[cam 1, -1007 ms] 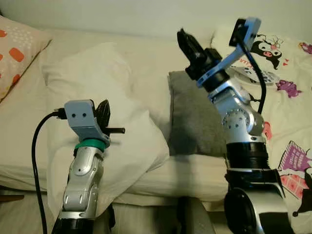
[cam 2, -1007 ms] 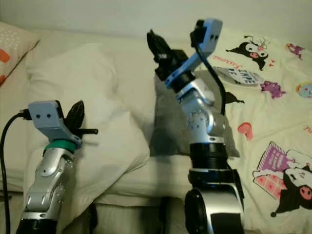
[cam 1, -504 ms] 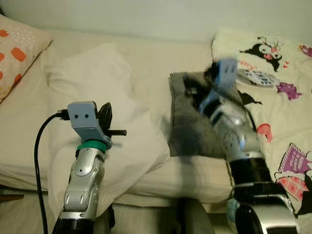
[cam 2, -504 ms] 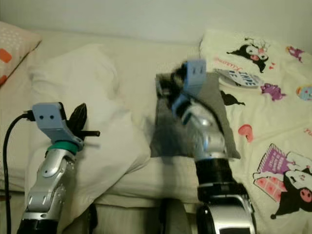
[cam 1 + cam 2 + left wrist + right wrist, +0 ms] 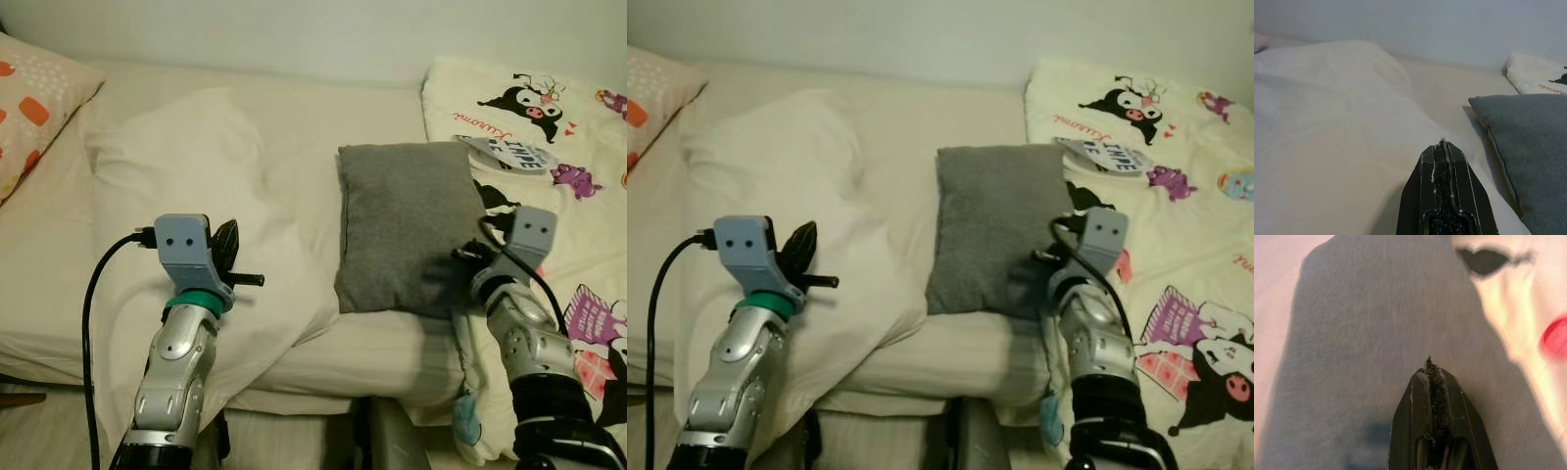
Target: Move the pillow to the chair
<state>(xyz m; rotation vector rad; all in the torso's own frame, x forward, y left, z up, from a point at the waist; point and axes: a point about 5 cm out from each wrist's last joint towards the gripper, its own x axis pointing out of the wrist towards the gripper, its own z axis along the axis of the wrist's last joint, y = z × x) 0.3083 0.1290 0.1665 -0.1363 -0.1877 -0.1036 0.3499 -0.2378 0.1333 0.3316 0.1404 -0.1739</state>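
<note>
A grey pillow (image 5: 407, 225) lies flat in the middle of the bed, and a larger white pillow (image 5: 186, 166) lies to its left. My right gripper (image 5: 458, 266) is low over the grey pillow's near right corner. In the right wrist view its fingers (image 5: 1428, 396) are shut with nothing between them, and the grey pillow (image 5: 1361, 333) lies just beyond the tips. My left gripper (image 5: 229, 237) hovers over the white pillow's near part, shut and holding nothing. The left wrist view has the grey pillow (image 5: 1533, 147) off to one side.
An orange-patterned pillow (image 5: 29, 98) lies at the bed's far left. A cartoon-print blanket (image 5: 578, 147) covers the bed's right side, with a round printed item (image 5: 514, 152) on it. A pale wall runs behind the bed. The mattress edge (image 5: 323, 382) is close below my arms.
My right arm has swung down from high above the grey pillow to its near right corner. The left arm has shifted only slightly.
</note>
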